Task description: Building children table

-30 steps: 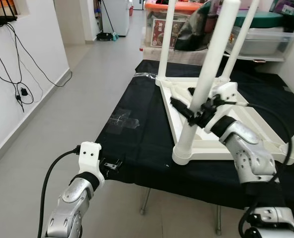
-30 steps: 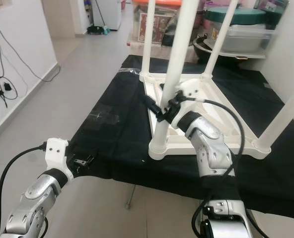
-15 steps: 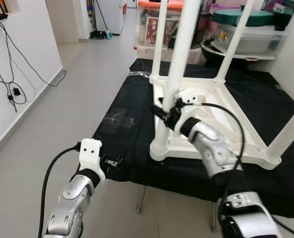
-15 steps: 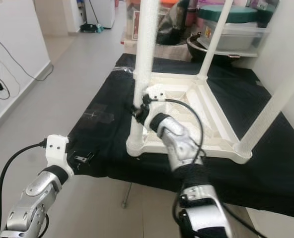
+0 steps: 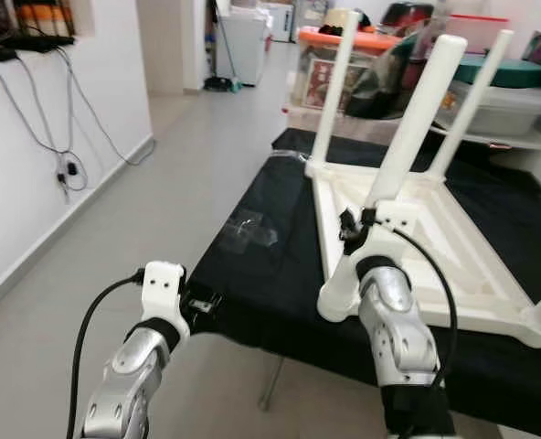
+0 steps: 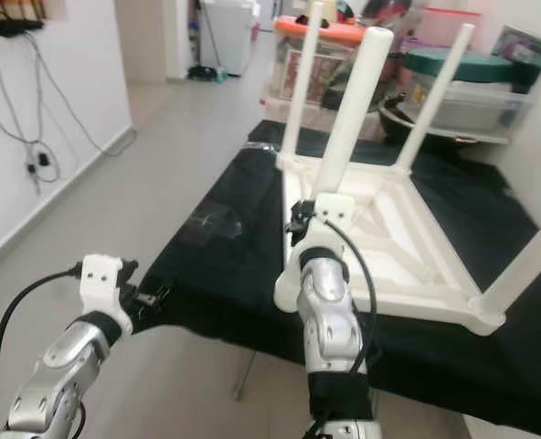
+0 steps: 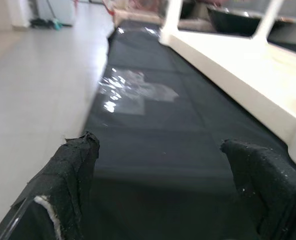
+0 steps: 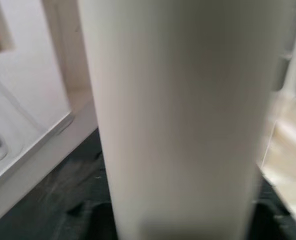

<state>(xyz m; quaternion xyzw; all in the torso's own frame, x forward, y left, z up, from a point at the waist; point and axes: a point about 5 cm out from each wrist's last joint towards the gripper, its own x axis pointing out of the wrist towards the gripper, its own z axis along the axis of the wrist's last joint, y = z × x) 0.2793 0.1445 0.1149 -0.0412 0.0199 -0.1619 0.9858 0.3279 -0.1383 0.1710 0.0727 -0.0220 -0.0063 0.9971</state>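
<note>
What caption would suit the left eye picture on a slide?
Right end effector at a leg of the upturned white table on black cloth.

white table point(image 5: 408, 229), black cloth point(image 5: 261, 274), grey floor point(image 5: 161, 183)

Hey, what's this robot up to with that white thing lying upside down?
It is putting together a small white children's table, which lies upside down on a black-covered table with its legs pointing up. The right gripper is at the nearest leg, low down near where it joins the frame; the right wrist view sits right against that leg. The left gripper hovers open at the near edge of the black cover, holding nothing.
</note>
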